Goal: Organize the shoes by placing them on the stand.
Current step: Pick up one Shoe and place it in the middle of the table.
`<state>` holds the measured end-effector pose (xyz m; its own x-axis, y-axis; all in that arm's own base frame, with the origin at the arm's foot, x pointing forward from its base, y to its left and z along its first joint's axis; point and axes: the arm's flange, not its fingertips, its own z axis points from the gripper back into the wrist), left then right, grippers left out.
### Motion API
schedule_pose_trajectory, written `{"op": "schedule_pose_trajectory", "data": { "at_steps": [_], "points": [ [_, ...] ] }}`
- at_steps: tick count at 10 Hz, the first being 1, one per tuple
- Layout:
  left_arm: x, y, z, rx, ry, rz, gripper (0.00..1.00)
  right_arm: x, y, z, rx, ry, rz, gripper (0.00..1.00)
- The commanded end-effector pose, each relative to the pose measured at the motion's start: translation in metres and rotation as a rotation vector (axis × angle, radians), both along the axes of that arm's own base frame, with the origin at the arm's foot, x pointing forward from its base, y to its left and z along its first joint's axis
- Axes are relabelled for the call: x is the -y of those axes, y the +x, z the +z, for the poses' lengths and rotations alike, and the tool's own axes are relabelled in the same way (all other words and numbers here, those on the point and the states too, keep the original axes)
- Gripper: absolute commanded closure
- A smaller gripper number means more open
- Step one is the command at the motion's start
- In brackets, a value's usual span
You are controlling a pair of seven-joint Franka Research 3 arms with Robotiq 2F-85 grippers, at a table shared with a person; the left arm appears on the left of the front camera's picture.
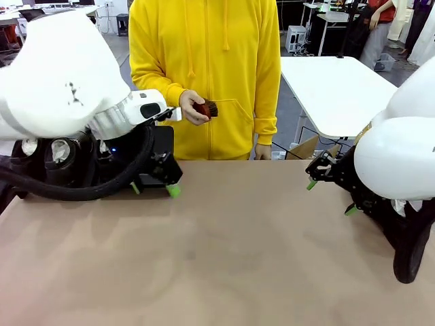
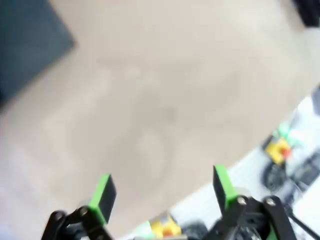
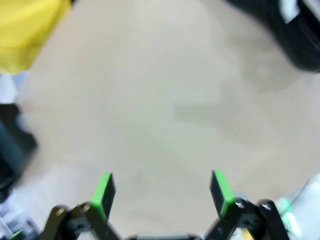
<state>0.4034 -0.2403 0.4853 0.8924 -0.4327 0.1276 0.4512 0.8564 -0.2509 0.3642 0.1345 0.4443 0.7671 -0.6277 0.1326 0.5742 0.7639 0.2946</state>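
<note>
Beyond table [image 1: 224, 251], front view alone shows person's brush [image 1: 206, 109].

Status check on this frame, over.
Left gripper and right gripper open, empty. Shoes at table's left. Person's hand holds brush.

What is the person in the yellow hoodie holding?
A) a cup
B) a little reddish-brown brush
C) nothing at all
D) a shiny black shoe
B: in the front view the person's hand grips a small reddish-brown brush in front of the yellow hoodie.
</note>
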Motion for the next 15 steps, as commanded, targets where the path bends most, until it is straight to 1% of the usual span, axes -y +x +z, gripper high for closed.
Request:
{"op": "schedule_pose_trajectory", "data": {
  "at_steps": [1,2,3,4,5,6,8,9,10,11,12,13,14,15],
  "points": [
    [-0.008,0.018,0.008,-0.172,0.057,-0.032,0.0,0.016,0.024,0.008,-0.089,-0.09,0.167,0.0],
    [-0.01,0.018,0.004,-0.238,0.054,-0.036,0.0,0.03,0.033,0.01,-0.141,-0.122,0.248,0.0],
    [-0.015,0.019,0.003,-0.249,0.038,-0.025,0.0,0.043,0.033,0.013,-0.173,-0.143,0.399,0.0],
    [-0.022,0.026,0.002,-0.234,-0.003,0.023,0.0,0.052,0.033,0.014,-0.196,-0.168,0.537,0.0],
    [-0.029,0.033,-0.002,-0.21,-0.04,0.07,0.0,0.052,0.035,0.013,-0.179,-0.181,0.525,0.0],
    [-0.021,0.019,-0.004,-0.251,0.052,0.001,0.0,0.042,0.028,0.001,-0.182,-0.12,0.381,0.0],
    [-0.021,0.019,-0.004,-0.251,0.052,0.001,0.0,0.042,0.028,0.001,-0.182,-0.12,0.381,0.0],
    [-0.021,0.019,-0.004,-0.251,0.052,0.001,0.0,0.052,0.03,0.004,-0.199,-0.137,0.448,0.0],
    [-0.021,0.019,-0.004,-0.251,0.052,0.001,0.0,0.049,0.029,-0.012,-0.254,-0.255,0.645,0.0],
    [-0.021,0.019,-0.004,-0.251,0.052,0.001,0.0,0.065,0.027,-0.019,-0.333,-0.238,0.715,0.0],
    [-0.021,0.019,-0.004,-0.251,0.052,0.001,0.0,0.085,0.021,-0.024,-0.367,-0.239,0.737,0.0],
    [-0.021,0.019,-0.004,-0.251,0.052,0.001,0.0,0.109,0.016,-0.029,-0.38,-0.2,0.815,0.0],
    [-0.021,0.019,-0.004,-0.251,0.052,0.001,0.0,0.132,0.013,-0.033,-0.332,-0.23,0.915,0.0],
    [-0.021,0.019,-0.004,-0.251,0.052,0.001,0.0,0.145,0.015,-0.033,-0.299,-0.223,0.973,0.0]
  ]
}}
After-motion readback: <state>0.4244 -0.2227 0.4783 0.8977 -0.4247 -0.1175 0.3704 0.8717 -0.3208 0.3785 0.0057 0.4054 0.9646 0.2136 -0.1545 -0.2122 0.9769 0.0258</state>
